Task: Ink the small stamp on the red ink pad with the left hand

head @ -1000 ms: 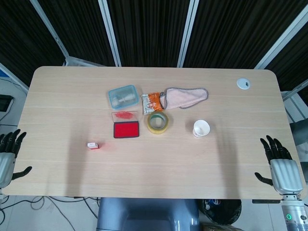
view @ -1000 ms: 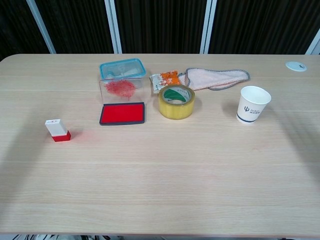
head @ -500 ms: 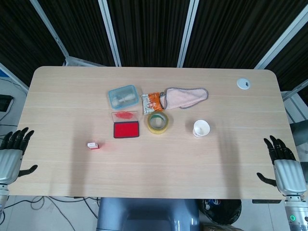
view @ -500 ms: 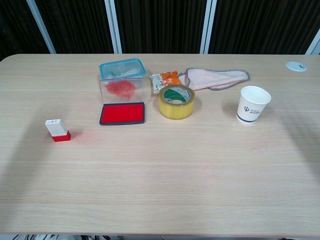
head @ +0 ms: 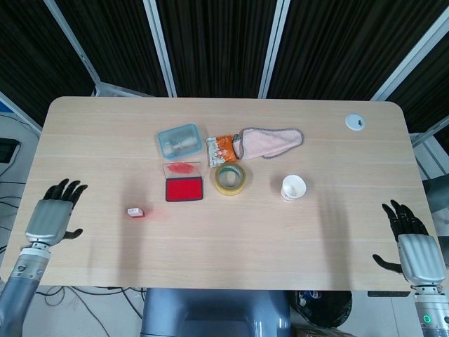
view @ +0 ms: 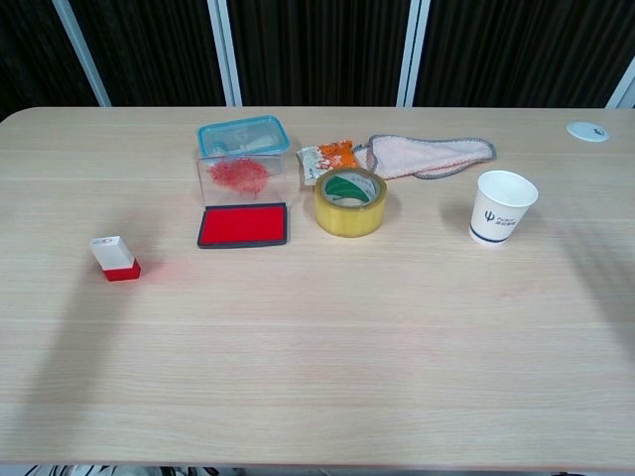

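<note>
Pale wooden worktop: left hand fingers spread, empty; should pinch small white red-based stamp upright; red rectangular ink pad at two o'clock.

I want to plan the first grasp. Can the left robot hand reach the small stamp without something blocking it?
Probably yes. The left robot hand is open over the table's left edge, and only bare table lies between it and the small stamp. The red ink pad lies beyond the stamp.

Small stamp: white top, red base. Ink pad: red, dark frame. Tape roll: yellow. Container: teal-blue rim. Cloth: pink, grey edging. Paper cup: white, dark logo. Counter: pale wood grain.
</note>
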### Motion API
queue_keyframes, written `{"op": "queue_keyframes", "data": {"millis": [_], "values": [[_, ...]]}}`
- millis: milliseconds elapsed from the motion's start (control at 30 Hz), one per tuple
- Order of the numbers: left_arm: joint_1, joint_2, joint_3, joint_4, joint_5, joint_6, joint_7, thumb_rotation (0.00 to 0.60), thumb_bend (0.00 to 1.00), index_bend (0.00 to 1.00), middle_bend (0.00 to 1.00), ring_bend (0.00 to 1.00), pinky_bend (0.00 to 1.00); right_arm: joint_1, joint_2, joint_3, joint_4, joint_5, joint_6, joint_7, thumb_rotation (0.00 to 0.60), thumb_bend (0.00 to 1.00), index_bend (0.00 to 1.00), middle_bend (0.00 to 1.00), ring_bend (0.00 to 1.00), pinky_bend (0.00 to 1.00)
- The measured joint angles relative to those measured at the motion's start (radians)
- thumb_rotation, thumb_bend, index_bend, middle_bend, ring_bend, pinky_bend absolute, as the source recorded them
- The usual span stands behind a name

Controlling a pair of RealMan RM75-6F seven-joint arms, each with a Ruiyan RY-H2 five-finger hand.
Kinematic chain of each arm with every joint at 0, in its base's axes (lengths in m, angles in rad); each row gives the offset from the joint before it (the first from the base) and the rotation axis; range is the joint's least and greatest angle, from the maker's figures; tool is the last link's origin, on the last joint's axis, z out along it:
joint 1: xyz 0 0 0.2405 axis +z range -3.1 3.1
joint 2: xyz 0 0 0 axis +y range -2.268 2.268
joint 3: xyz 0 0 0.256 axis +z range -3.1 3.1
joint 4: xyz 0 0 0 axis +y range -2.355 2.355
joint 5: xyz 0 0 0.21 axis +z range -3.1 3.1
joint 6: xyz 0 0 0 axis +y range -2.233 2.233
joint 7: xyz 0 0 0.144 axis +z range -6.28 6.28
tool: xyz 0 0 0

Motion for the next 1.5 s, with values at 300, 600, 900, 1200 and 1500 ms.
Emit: {"op": "queue_keyframes", "data": {"millis": [300, 600, 900, 1200, 1500], "values": [[-0.109, -0.118, -0.036, 0.022, -0.175, -0.058, 0.179, 0.600, 0.11, 0.24, 0.21, 0.08, 0.19, 0.002, 0.007, -0.003, -0.003, -0.006, -0.005, 0.024, 0.600, 0.19, 0.00, 0.00, 0.00, 0.19], [-0.183, -0.227, -0.041, 0.083, -0.277, -0.077, 0.277, 0.600, 0.14, 0.30, 0.28, 0.10, 0.21, 0.003, 0.010, -0.003, -0.002, -0.010, -0.006, 0.042, 0.600, 0.20, 0.00, 0.00, 0.00, 0.19], [-0.229, -0.330, -0.036, 0.167, -0.344, -0.057, 0.347, 0.600, 0.18, 0.34, 0.32, 0.12, 0.24, 0.004, 0.012, -0.005, -0.002, -0.018, -0.005, 0.059, 0.600, 0.20, 0.00, 0.00, 0.00, 0.19], [-0.265, -0.412, -0.032, 0.226, -0.391, -0.039, 0.381, 0.600, 0.22, 0.39, 0.38, 0.14, 0.25, 0.004, 0.015, -0.006, -0.002, -0.023, -0.004, 0.076, 0.600, 0.21, 0.02, 0.00, 0.00, 0.19], [-0.284, -0.460, -0.023, 0.274, -0.417, -0.033, 0.389, 0.600, 0.29, 0.42, 0.41, 0.16, 0.26, 0.005, 0.018, -0.008, -0.001, -0.029, -0.003, 0.090, 0.600, 0.22, 0.02, 0.00, 0.00, 0.19]]}}
